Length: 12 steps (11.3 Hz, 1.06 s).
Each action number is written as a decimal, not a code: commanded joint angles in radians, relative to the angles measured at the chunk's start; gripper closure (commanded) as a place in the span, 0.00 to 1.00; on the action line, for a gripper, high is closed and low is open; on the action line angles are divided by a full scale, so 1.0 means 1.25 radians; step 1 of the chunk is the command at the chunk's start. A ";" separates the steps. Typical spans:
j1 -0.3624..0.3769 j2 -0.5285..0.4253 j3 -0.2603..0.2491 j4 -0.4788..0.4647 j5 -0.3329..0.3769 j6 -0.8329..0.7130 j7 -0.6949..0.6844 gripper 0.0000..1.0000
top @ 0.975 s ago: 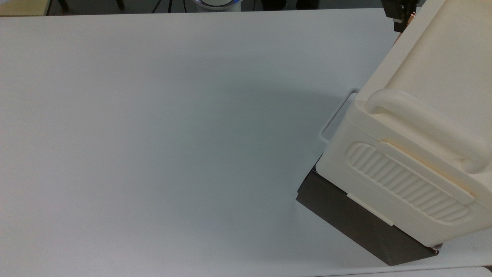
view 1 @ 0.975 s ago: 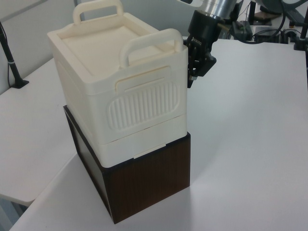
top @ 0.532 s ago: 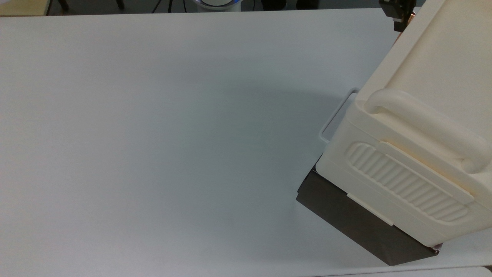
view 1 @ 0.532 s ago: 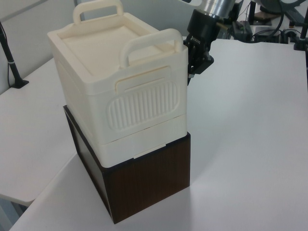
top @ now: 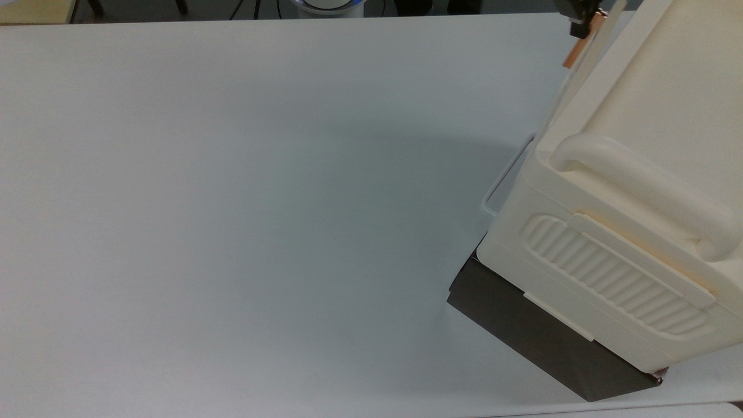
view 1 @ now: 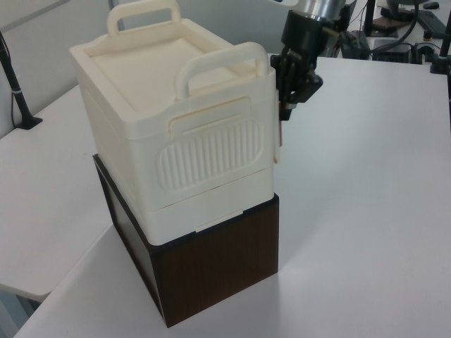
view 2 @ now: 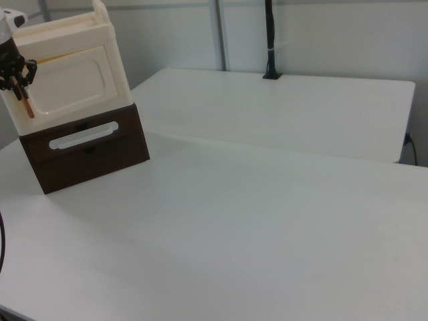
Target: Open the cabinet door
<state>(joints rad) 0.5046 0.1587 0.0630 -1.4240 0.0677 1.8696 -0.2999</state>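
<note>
The cream cabinet (top: 638, 110) stands on a dark brown base (view 1: 211, 271) at the top view's right. Its cabinet door (view 2: 73, 83) faces the camera in the right view, with a copper-orange bar handle (view 2: 28, 107) on the right view's left edge. The door stands slightly ajar. Its thin edge (top: 564, 90) slants away from the box, and the handle (top: 577, 51) shows at its tip. My gripper (top: 583, 28) is shut on the upper end of that handle. It also appears at the box's far corner (view 1: 288, 111) and beside the door (view 2: 18, 84).
The brown base has a drawer with a white bar handle (view 2: 83, 135) (top: 506, 174). Wide bare white tabletop (top: 261, 203) stretches to the top view's left. A second table with a black pole (view 2: 270, 40) lies behind in the right view. The same black pole (view 1: 17, 91) is at the left view's left.
The door has swung a little out from the cabinet front. The gripper moved toward the top view's left with the copper handle, which now shows clear of the box.
</note>
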 commanded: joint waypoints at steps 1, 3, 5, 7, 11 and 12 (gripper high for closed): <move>-0.046 -0.042 -0.004 -0.027 0.010 -0.148 0.004 0.33; -0.086 -0.056 -0.006 -0.022 0.007 -0.226 -0.004 0.00; -0.104 -0.072 -0.020 -0.018 0.008 -0.250 -0.015 0.00; -0.102 -0.097 -0.026 -0.006 0.018 -0.250 -0.002 0.00; -0.065 -0.100 -0.012 0.040 0.015 -0.260 0.061 0.00; -0.044 -0.099 -0.011 0.052 0.015 -0.256 0.079 0.00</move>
<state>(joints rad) 0.3937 0.0310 0.0495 -1.3846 0.0779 1.5650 -0.2620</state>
